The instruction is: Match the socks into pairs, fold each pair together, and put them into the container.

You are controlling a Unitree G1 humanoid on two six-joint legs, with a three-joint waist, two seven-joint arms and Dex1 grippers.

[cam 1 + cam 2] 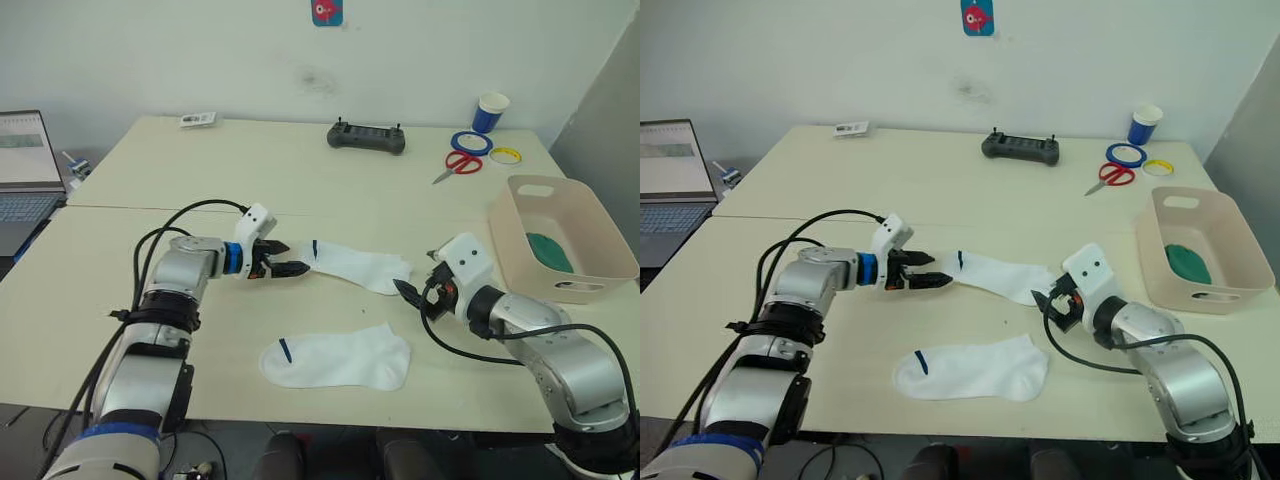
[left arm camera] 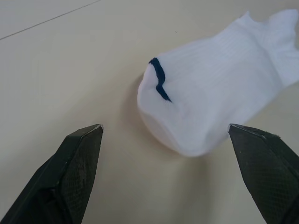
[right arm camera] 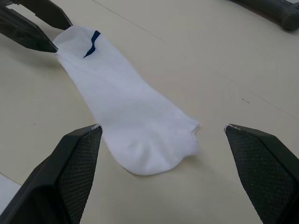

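Two white socks with dark marks lie flat on the table. The far white sock stretches between my two grippers. My left gripper is open at its marked end, fingers on either side just short of it. At the sock's other end, my right gripper is open too and holds nothing. The second white sock lies nearer the front edge. The beige container stands at the right, with a dark green sock inside.
A black controller, red scissors, blue and yellow tape rolls and a blue paper cup sit at the back. A laptop stands off the table's left side.
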